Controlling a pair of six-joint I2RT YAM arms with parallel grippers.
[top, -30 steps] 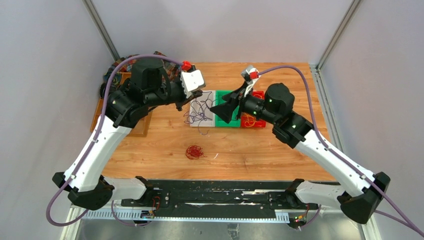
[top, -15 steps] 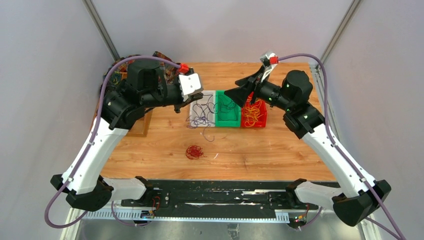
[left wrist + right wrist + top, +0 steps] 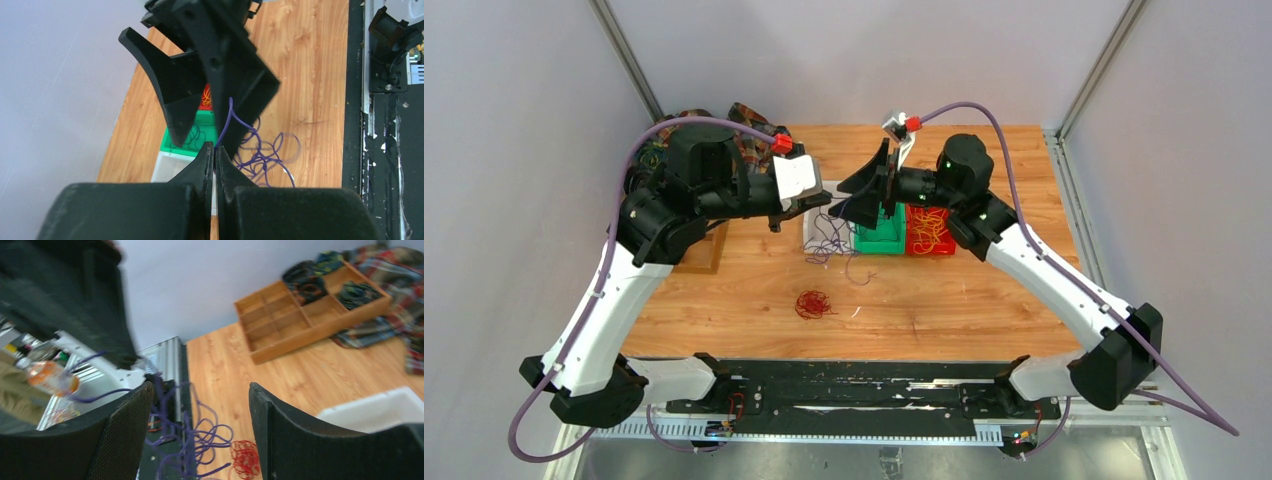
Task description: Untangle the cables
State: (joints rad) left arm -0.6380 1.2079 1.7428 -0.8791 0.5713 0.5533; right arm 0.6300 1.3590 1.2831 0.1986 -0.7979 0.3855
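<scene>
Starting at the far left, a wooden tray with compartments sits at the edge of the worktop, with a plaid cloth behind it. The left tool reaches in over the white bin, its tips pressed together on a thin purple strand that rises from between them and runs up beside one finger of the other arm. Below it, loose purple cables hang in loops in the air above the white bin and the wood. Nearer the arm bases, a small red tangle lies alone on the worktop, well apart from the bins. The right tool faces the left one, close to it, above the seam between the white and green bins. Its fingers are spread wide with nothing clamped, and blurred purple loops hang in the gap between them. The green bin holds dark strands, and the red bin beside it holds yellow-orange strands.
</scene>
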